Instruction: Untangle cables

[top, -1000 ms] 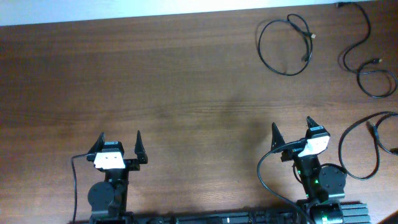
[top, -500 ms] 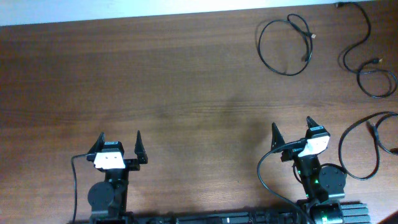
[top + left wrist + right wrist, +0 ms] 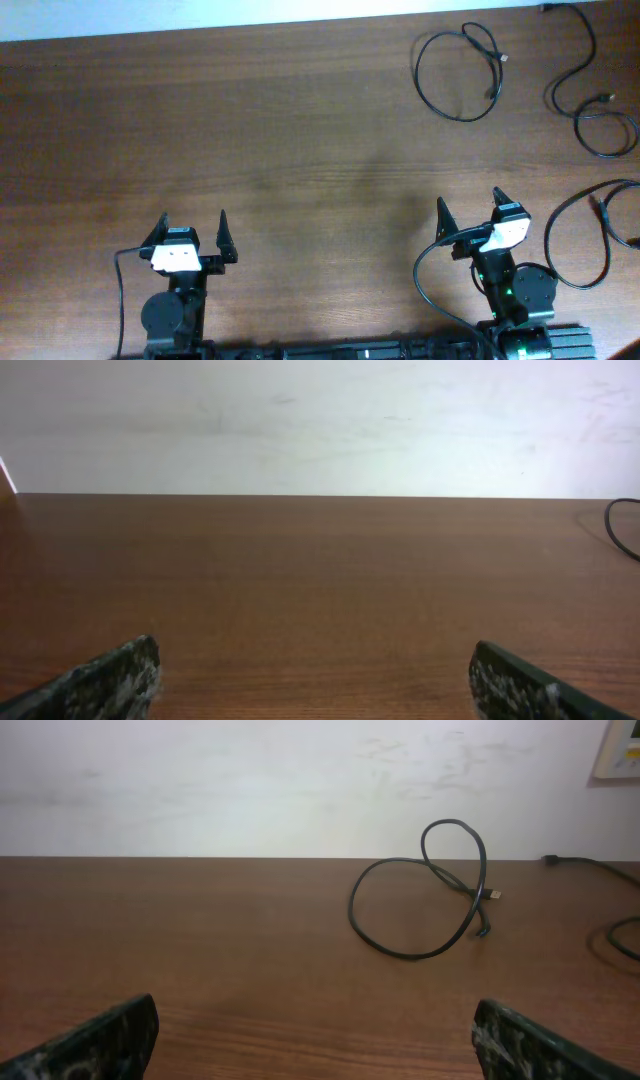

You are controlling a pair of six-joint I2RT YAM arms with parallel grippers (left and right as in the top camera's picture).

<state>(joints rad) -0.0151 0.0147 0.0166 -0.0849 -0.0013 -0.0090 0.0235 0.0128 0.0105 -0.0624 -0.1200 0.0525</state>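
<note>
at the near edge of the table [image 3: 300, 150], both arms sit low by their bases. left gripper [image 3: 192, 224]: fingers spread wide, nothing between them. right gripper [image 3: 469, 204]: same, wide and empty.

cables: 3 thin black cords, all on the right side, none touching another.
- round loop [image 3: 417, 75], crossing itself near its top, plug ends at its right side. seen from the right wrist [image 3: 352, 912] it lies flat except for 1 small raised coil.
- long cord [image 3: 552, 96] running from the far right corner into a small loop by the right edge.
- third cord [image 3: 548, 240] curling just beside the right arm's base and off the right side of the view.

step, as i judge it: no knot joins the cords, so the separating looks done or nearly so. only the round loop's self-crossing might want opening.

next move, if any: right arm reaches forward, pinches the raised coil, draws it outward.

room: broad bare wood to the left and centre. far and right edges lie close to the cords, so pull inward, not out.
</note>
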